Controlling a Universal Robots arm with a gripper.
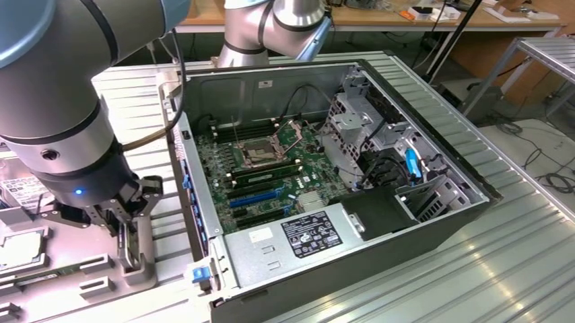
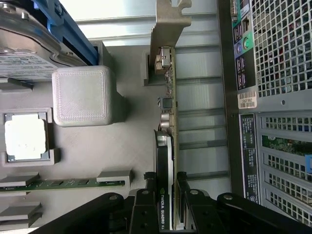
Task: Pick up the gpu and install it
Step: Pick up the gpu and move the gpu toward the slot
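Note:
The gpu (image 2: 168,92) is a thin dark card seen edge-on, with a silvery bracket (image 2: 168,19) at one end. It stands upright in a slot of the grey parts tray (image 2: 131,146). My gripper (image 2: 165,197) straddles it, and both black fingers (image 2: 146,202) are opening away from its faces, so the gripper is releasing the card. At the exterior view's left, the gripper (image 1: 124,232) reaches down onto the gpu (image 1: 128,252), which still sits in its grey holder (image 1: 137,276) beside the open computer case (image 1: 449,208).
The case lies open with its motherboard (image 1: 269,161) and blue slots (image 1: 256,197) exposed. Its perforated rear wall (image 2: 282,73) runs close beside the card. The tray also carries a hard drive (image 2: 24,63), a processor (image 2: 25,136), a green memory stick (image 2: 63,184) and a grey block (image 2: 83,95).

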